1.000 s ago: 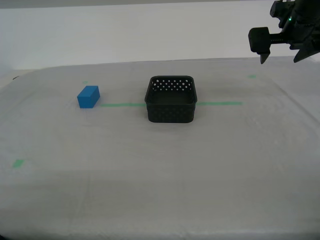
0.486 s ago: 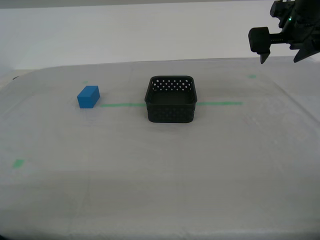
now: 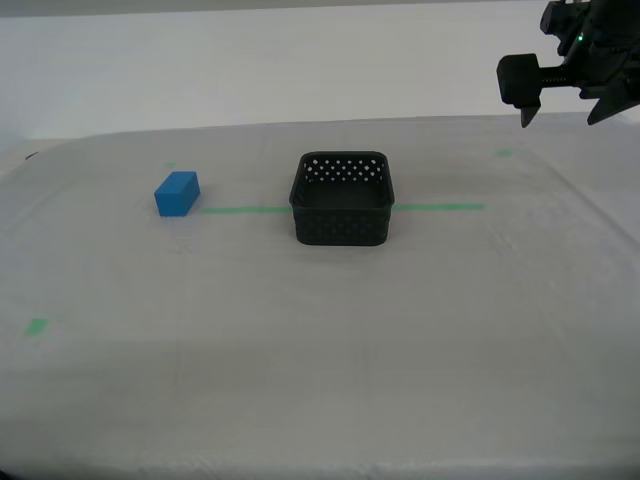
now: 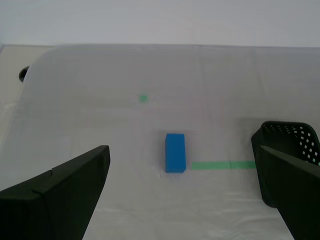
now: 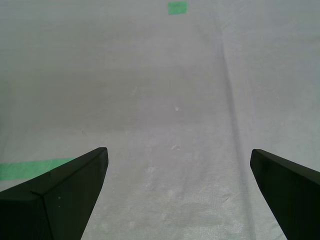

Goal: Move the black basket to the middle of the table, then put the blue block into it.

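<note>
**Basket centred, block waiting**

Black basket [image 3: 341, 199] sits mid-counter [image 3: 320, 360] on the green tape line [image 3: 438, 208]; blue block [image 3: 177, 193] lies well apart along that line. My first gripper [image 5: 177, 167] and second gripper [image 4: 182, 165] both hang with fingers wide, empty

Our table [image 3: 320, 380] carries the black basket [image 3: 341, 201] midway along its green tape line [image 3: 437, 208], the blue block [image 3: 177, 193] just off that line's end, and small green marks [image 3: 37, 326].
</note>
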Robot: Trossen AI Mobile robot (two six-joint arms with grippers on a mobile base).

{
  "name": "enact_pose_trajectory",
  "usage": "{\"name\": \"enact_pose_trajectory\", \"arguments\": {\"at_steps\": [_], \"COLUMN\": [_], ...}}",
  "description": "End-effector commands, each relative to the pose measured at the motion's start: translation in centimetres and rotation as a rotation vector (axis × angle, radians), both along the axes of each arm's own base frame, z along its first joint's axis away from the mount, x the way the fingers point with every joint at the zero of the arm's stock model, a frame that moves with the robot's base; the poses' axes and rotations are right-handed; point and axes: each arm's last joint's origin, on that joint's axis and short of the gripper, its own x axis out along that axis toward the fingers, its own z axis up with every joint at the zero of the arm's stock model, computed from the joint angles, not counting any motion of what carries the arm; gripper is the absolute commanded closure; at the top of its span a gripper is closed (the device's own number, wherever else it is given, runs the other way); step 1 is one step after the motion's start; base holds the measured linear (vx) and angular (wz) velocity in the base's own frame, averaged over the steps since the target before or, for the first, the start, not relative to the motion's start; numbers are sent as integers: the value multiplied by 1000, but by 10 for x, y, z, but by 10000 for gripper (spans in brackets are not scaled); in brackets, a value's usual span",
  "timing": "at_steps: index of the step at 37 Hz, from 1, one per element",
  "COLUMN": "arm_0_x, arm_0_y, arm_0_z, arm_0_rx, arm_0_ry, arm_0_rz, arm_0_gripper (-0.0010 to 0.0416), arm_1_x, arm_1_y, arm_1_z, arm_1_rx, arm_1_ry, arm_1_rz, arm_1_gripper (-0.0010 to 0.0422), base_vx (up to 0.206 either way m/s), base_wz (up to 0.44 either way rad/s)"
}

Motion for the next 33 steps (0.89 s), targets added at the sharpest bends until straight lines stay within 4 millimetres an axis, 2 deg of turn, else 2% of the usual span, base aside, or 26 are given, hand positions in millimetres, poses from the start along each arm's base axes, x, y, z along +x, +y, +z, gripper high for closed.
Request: {"name": "enact_pose_trajectory", "arguments": {"at_steps": [1, 11, 33], "arm_0_x": [0, 0, 0], "arm_0_y": [0, 0, 0], "arm_0_z": [0, 0, 0], "arm_0_rx": [-1, -1, -1], "arm_0_ry": [-2, -2, -2], "arm_0_rz": [-1, -1, -1], "arm_0_gripper": [7, 7, 7], "arm_1_x": [4, 21, 59], "arm_1_y": [0, -2, -16], "arm_1_z": [3, 4, 2], "arm_1_rx": [-4, -7, -1], "arm_1_ry": [55, 200, 372], "arm_1_rz": [4, 0, -16], "arm_1_gripper": [11, 11, 11], "base_vx": [0, 0, 0], "base_wz": [0, 0, 0]}}
